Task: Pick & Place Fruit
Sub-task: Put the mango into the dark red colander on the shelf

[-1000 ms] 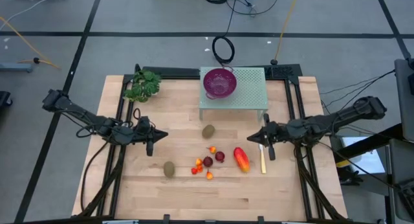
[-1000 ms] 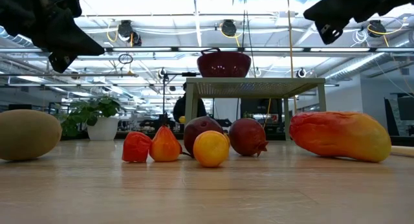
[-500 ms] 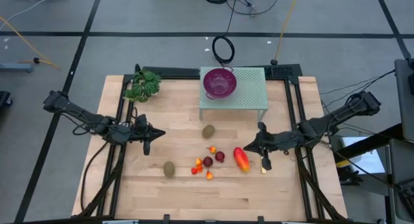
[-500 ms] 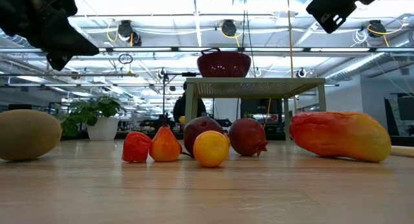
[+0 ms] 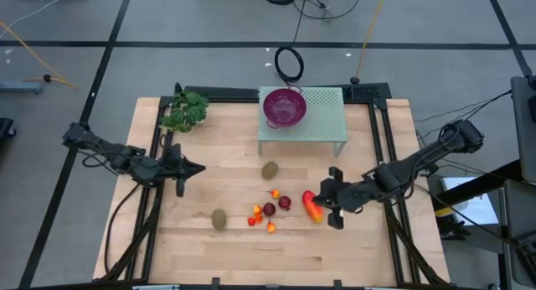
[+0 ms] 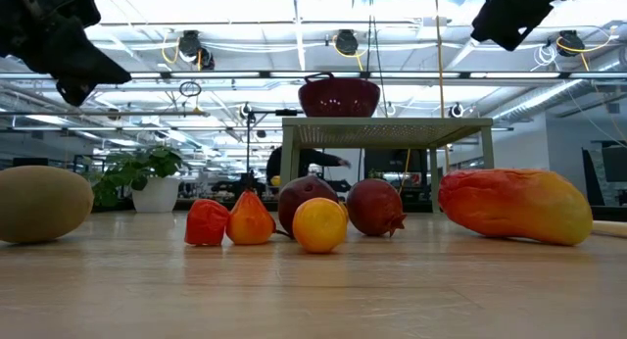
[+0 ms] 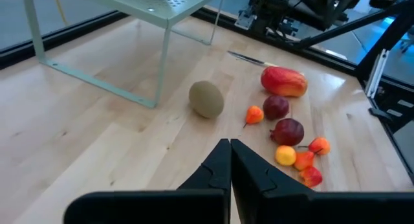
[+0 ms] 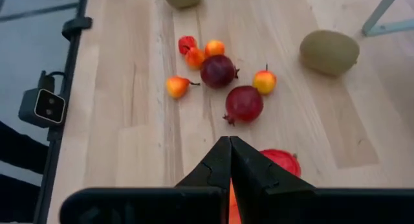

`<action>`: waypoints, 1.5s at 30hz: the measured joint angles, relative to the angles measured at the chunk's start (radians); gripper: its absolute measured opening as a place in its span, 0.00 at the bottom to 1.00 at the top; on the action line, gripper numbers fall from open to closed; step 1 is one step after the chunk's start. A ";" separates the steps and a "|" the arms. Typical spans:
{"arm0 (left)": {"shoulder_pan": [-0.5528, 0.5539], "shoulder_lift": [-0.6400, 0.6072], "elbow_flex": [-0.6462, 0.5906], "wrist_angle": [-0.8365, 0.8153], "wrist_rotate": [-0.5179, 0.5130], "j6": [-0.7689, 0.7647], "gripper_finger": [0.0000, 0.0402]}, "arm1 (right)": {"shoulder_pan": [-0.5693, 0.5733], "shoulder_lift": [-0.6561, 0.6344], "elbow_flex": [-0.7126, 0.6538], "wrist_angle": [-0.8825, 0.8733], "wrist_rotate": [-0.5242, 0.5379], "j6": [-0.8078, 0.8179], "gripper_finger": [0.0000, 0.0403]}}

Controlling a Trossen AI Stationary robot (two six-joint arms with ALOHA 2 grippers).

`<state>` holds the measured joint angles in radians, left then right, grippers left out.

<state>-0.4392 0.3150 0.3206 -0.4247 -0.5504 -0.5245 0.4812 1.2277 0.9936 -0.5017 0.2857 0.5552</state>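
The fruit lies loose on the wooden table. One kiwi (image 5: 270, 169) is near the middle and the other (image 5: 219, 219) is nearer the front. Between them are two dark red round fruits (image 5: 269, 209) (image 5: 285, 203) and several tiny orange-red ones (image 5: 257, 211). The elongated orange-red fruit (image 5: 312, 206) lies to their right. My right gripper (image 5: 337, 216) is shut and hovers just right of that fruit, which shows under its fingers in the right wrist view (image 8: 279, 160). In the low view it is well above the table (image 6: 509, 11). My left gripper (image 5: 178, 189) is shut and raised at the table's left (image 6: 59, 40).
A purple colander (image 5: 285, 106) stands on a pale green perforated stand (image 5: 322, 122) at the table's far middle. A green leafy bunch (image 5: 186, 110) lies at the far left corner. A knife (image 7: 249, 57) lies right of the elongated fruit, mostly hidden under my right arm.
My right gripper has moved toward the table's left and near edge, ending beside the elongated orange-red fruit. My left gripper has drawn back a little toward the table's left. No fruit has moved.
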 joint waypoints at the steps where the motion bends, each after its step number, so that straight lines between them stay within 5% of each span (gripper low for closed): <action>1: 0.000 -0.010 0.000 -0.017 0.000 0.000 0.02 | 0.000 0.016 0.023 -0.025 -0.001 0.010 0.00; 20: 0.000 -0.186 0.000 -0.186 -0.001 0.047 0.01 | -0.002 0.260 0.311 -0.311 -0.064 0.154 0.00; 37: 0.000 -0.231 0.000 -0.194 0.000 0.071 0.03 | -0.094 0.271 0.326 -0.418 -0.334 0.350 0.00; 45: 0.000 -0.231 0.000 -0.194 0.000 0.070 0.03 | -0.149 0.271 0.325 -0.421 -0.340 0.350 0.08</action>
<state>-0.4393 0.0837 0.3206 -0.6186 -0.5503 -0.4545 0.3325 1.4986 1.3190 -0.9228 -0.0542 0.9051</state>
